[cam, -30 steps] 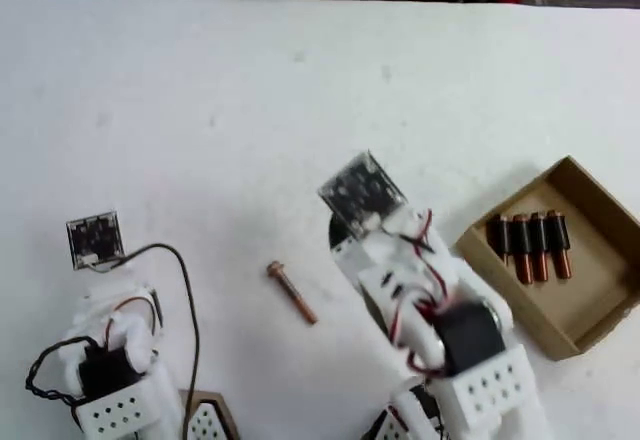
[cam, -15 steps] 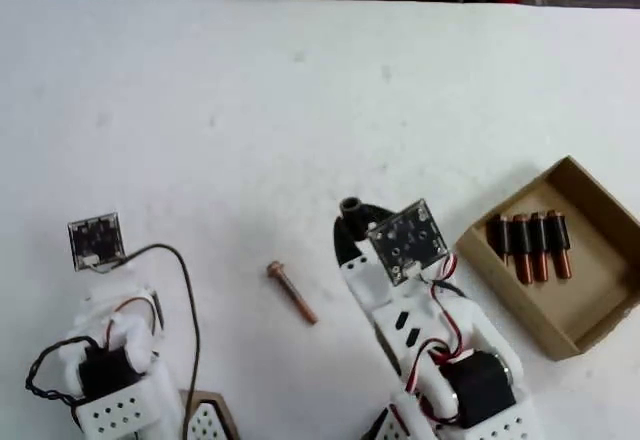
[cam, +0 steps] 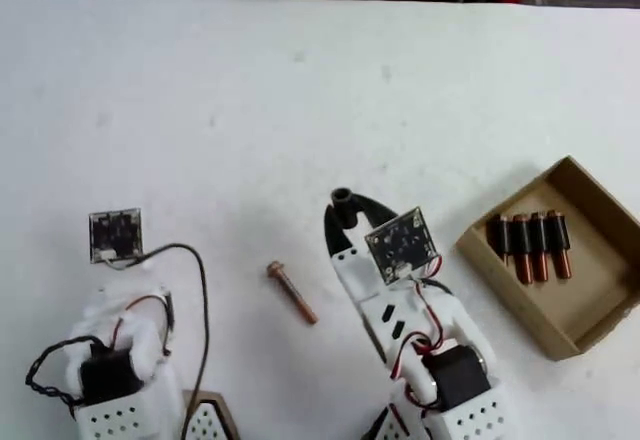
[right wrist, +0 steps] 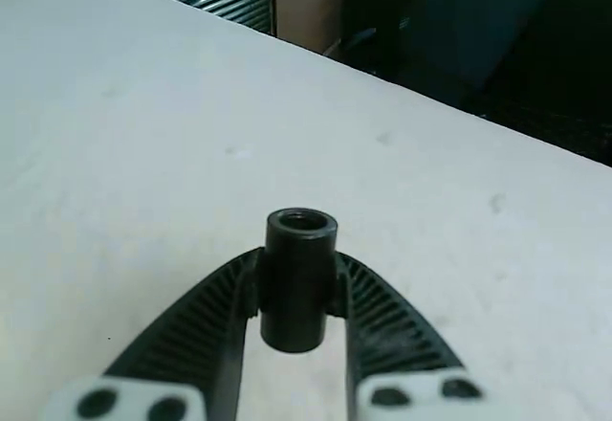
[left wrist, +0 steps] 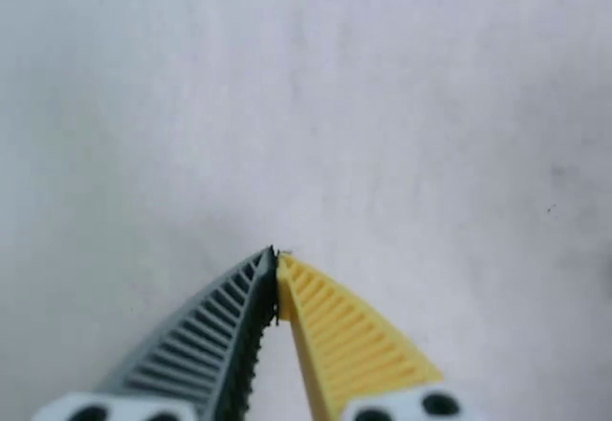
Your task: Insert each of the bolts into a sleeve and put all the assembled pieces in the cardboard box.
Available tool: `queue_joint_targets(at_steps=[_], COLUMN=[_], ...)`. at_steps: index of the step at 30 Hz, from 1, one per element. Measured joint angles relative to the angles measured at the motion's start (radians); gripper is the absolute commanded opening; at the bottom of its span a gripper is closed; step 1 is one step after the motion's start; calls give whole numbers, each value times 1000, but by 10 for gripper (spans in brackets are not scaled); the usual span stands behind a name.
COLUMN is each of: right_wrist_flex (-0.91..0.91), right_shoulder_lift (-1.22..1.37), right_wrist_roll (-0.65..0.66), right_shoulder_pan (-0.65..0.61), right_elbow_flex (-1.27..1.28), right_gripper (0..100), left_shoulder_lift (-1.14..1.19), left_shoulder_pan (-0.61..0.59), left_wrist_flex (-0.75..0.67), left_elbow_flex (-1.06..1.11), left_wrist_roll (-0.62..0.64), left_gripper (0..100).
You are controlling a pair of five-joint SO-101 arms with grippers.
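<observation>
Right gripper (right wrist: 297,274) clamps sleeve (right wrist: 299,249) upright | left gripper (left wrist: 277,260) pinched shut, empty | next, I reckon: loose bolt (cam: 292,293) needs lifting, sliding in.

Bolt (cam: 292,292): copper-coloured, it lay loose and slanted on the white table (cam: 300,90).
Right gripper (cam: 342,215): just right of the bolt, its black fingers were clamped on a dark sleeve (cam: 342,198) that stood upright.
Cardboard box (cam: 585,298): well right of the bolt, open on top.
Assembled pieces (cam: 528,246): four lay side by side in the box, black ends pointing away from the arms.
Left arm (cam: 110,365): well left of the bolt, with a black cable (cam: 197,300) looping between the two.
</observation>
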Motion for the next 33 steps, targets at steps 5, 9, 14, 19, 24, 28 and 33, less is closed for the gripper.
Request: queue_joint_targets(at_steps=[5, 9, 14, 19, 24, 28, 33], right_wrist_flex=[-115, -241, -334, -448, -569, -569, -569], right_shoulder_lift=[0, 0, 0, 0, -2, -2, -2], right_wrist_roll=[-6, -83, -112, -114, -114, -114, -114], right_shoulder_pan=[32, 80, 103, 98, 98, 100, 110], right_elbow_flex=[57, 126, 163, 235, 279, 279, 279], right_gripper=[16, 16, 16, 16, 16, 16, 16], left_shoulder_lift=[-3, -6, -11, -11, -11, -11, -8], left_shoulder_pan=[0, 25, 107, 152, 215, 235, 235], left_wrist_flex=[0, 0, 0, 0, 3, 3, 3], left_elbow_flex=[-92, -147, -164, -166, -166, -166, -229], left_wrist_roll=[-6, -6, -5, 17, 26, 32, 32], left_gripper=[23, 23, 23, 23, 23, 23, 22])
